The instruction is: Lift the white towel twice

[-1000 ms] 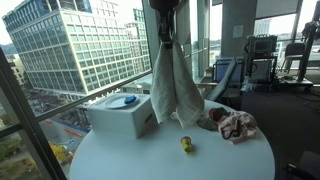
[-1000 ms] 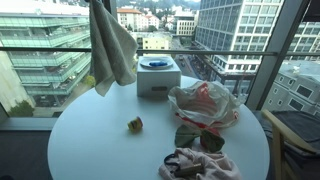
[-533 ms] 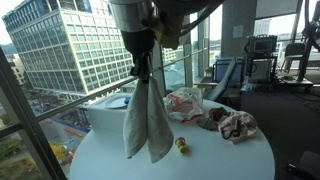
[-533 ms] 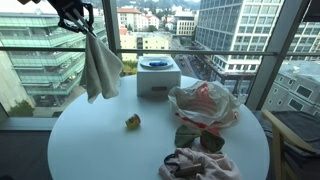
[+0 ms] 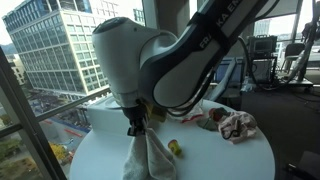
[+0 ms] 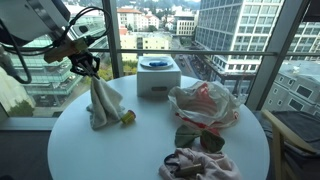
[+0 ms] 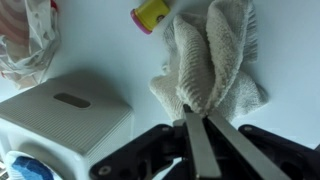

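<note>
Pinching towel [image 6: 103, 105] top, pincer [image 6: 90, 72] closed on it; folds bunched on bench [image 6: 100, 152], yellow item [image 6: 127, 117] at towel's 3 o'clock.

Looking like a high-rise office: tall windows [image 6: 240, 40] are showing city towers [image 5: 60, 50] outside, a round table [image 6: 90, 150] is sitting by the glass, gear racks [image 5: 262, 55] are standing behind.
</note>
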### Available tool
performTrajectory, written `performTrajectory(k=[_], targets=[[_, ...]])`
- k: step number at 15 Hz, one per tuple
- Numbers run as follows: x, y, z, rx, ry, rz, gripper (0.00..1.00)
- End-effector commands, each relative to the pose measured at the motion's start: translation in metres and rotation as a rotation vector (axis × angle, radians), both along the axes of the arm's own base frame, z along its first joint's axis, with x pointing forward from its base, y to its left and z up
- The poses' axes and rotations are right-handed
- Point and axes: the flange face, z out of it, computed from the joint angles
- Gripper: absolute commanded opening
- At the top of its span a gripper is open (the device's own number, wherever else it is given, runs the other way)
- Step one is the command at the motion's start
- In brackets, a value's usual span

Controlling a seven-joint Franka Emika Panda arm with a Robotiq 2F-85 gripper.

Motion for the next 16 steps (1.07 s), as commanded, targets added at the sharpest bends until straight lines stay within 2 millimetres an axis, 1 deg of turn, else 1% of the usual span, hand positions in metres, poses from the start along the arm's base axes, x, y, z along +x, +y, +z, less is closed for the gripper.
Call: performTrajectory(k=[1,3,4,5,6,9,10,11,12,13,14,16], targets=[[0.014,0.013,-0.037,0.001,-0.001,-0.003,0.06],[0.018,0.012,-0.052,-0.009,0.014,-0.017,0.06],[0.016,0.013,-0.055,0.002,0.052,-0.031,0.20],[0.011,0.015,-0.051,0.020,0.086,-0.034,0.33],[0.007,0.016,-0.046,0.033,0.094,-0.034,0.39],[-0.004,0.015,-0.013,0.074,0.134,-0.072,0.62],[-0.007,0.011,0.003,0.097,0.142,-0.090,0.70],[-0.007,0.004,0.019,0.103,0.134,-0.115,0.77],[-0.008,-0.008,0.035,0.108,0.128,-0.138,0.84],[-0.006,-0.017,0.050,0.117,0.115,-0.167,0.92],[-0.006,-0.032,0.066,0.123,0.103,-0.203,0.98],[-0.007,-0.063,0.093,0.130,0.087,-0.277,1.00]])
